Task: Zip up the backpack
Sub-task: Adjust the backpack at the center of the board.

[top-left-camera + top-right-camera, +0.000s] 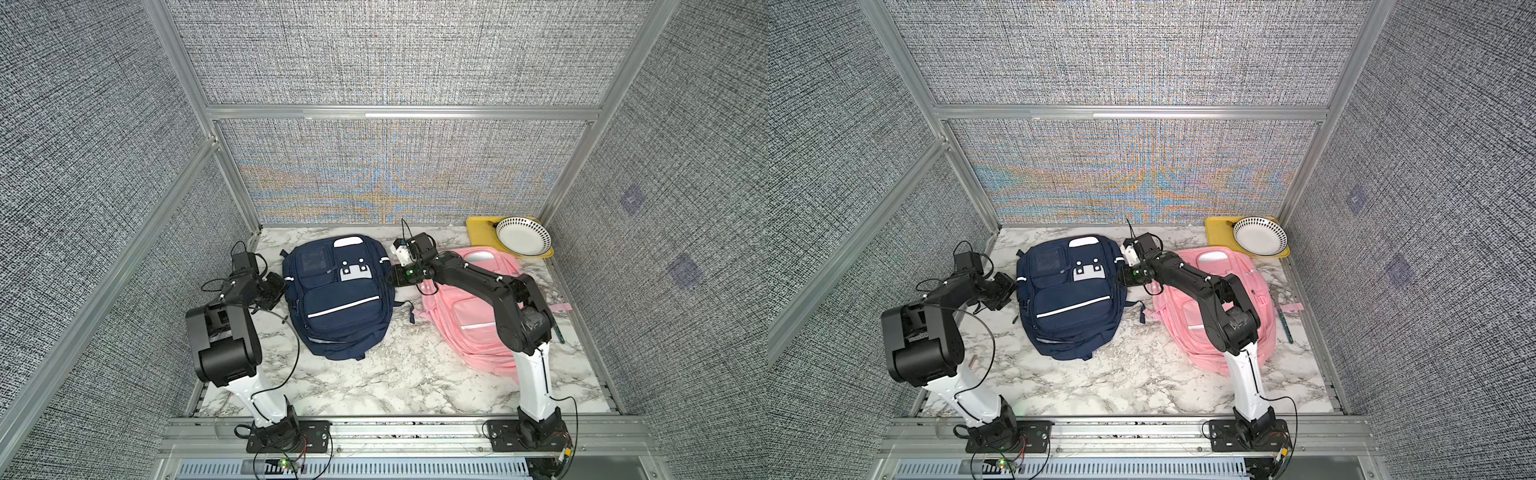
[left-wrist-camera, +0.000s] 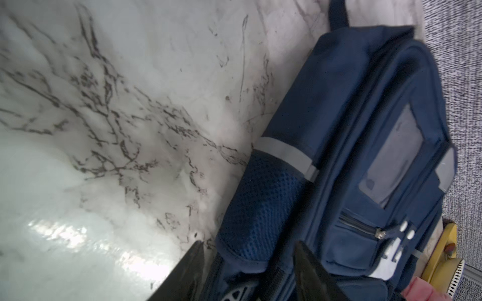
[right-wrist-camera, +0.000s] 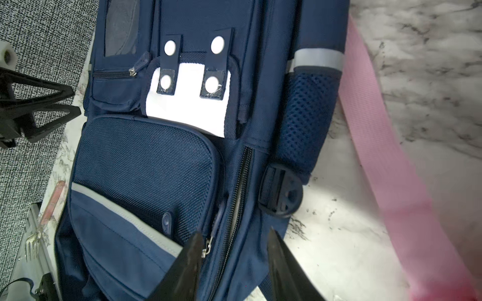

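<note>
Navy backpack (image 1: 338, 299) is judged soft, floppy; zipper pull (image 3: 207, 247), lower centre, is best pinched. Left gripper (image 2: 247, 243), right gripper (image 3: 234, 232) are seen open.

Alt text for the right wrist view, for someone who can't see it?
A navy backpack fills the frame, its side zipper, seemingly open, running between the parted black fingertips of the right gripper. A pink strap lies beside it on the marble table.
</note>
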You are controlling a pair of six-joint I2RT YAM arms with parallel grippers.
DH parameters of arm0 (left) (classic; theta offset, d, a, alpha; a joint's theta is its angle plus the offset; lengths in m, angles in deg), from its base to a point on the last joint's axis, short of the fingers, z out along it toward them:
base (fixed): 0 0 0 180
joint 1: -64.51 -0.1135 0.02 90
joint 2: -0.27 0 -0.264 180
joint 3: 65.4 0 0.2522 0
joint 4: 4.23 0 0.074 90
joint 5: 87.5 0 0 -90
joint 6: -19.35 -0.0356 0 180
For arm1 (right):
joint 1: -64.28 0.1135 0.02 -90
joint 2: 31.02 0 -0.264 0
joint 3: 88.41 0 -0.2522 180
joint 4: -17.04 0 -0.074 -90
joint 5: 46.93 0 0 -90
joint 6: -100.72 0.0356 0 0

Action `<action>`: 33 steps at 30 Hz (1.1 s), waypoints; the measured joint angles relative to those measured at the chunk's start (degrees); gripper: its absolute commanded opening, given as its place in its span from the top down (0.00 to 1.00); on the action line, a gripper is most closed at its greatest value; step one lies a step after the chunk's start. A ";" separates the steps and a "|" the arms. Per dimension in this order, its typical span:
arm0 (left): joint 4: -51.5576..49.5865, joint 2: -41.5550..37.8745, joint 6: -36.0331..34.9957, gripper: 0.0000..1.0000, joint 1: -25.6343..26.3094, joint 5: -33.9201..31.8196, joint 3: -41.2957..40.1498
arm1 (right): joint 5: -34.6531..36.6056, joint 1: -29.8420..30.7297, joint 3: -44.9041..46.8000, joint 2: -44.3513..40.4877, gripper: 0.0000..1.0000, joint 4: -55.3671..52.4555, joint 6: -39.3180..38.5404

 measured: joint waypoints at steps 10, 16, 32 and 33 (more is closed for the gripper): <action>3.32 3.19 1.31 0.79 0.50 1.16 -1.40 | -3.50 4.63 2.01 -3.13 0.56 2.05 0.11; 5.03 -1.51 1.97 1.00 3.10 0.20 -4.35 | -4.42 9.35 0.13 -1.55 0.56 2.49 -1.09; 2.29 -16.17 4.17 1.00 5.09 5.64 -12.59 | 6.82 20.79 -1.42 -3.89 0.54 -1.33 -18.53; 2.03 -16.39 4.17 1.00 5.11 5.92 -12.66 | 7.54 21.70 -1.42 -4.22 0.54 -1.64 -19.93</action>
